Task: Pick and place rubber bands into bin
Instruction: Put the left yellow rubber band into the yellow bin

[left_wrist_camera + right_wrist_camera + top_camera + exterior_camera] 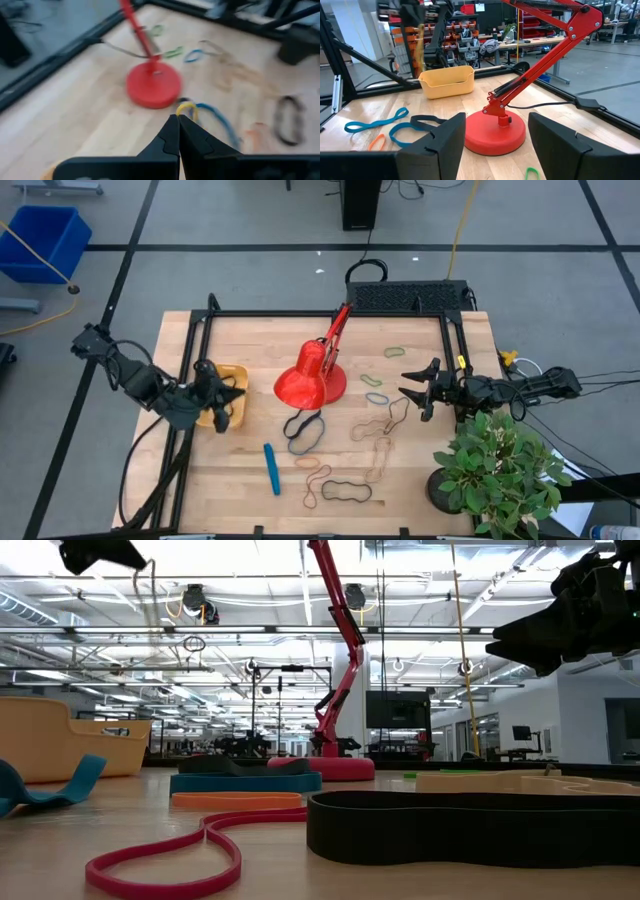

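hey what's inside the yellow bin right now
The left tool hangs over the bin, hiding much of its inside. The bare part shows no bands; the right wrist view sees only its wall.

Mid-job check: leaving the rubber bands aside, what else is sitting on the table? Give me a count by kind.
Lamp: 1
Bin: 1
Potted plant: 1
Total: 3

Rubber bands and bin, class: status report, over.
Left end effector shut over yellow bin. Right end effector open, empty. Rubber bands still on table. Red lamp mid-table.
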Robot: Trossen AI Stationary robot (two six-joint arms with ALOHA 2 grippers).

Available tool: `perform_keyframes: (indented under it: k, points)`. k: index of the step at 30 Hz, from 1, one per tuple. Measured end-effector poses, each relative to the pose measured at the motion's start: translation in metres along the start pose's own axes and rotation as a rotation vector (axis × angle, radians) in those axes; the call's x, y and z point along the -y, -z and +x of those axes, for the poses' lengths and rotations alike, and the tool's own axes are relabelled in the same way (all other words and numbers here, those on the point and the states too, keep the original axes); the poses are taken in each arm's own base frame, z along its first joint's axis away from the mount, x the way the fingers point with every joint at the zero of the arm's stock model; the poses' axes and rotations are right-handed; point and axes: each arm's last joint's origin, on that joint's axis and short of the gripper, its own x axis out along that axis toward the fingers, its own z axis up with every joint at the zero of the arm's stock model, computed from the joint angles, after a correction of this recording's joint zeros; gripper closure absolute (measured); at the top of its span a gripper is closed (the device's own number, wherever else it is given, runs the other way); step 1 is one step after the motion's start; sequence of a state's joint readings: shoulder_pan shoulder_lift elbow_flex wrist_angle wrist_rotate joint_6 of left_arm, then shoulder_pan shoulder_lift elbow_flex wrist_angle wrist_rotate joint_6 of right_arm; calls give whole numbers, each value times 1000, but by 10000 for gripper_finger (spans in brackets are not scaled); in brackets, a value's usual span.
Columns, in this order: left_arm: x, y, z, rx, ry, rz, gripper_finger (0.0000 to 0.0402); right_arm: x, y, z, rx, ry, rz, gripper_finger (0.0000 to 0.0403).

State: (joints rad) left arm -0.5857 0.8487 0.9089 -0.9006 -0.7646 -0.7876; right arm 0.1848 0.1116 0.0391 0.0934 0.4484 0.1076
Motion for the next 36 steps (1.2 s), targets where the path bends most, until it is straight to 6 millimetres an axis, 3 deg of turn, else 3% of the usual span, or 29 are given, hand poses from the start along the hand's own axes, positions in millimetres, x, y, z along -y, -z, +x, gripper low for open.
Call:
perform_keyframes:
  k: [8, 16, 36]
  points:
    - [-25, 5, 8, -117, -193, 53, 401, 0, 0, 0, 1, 0, 0, 193]
    - [-46, 17, 10, -382, -341, 26, 401, 0, 0, 0, 1, 0, 3, 193]
    - [-48, 31, 61, -889, -534, -32, 400, 0, 0, 0, 2, 0, 4, 193]
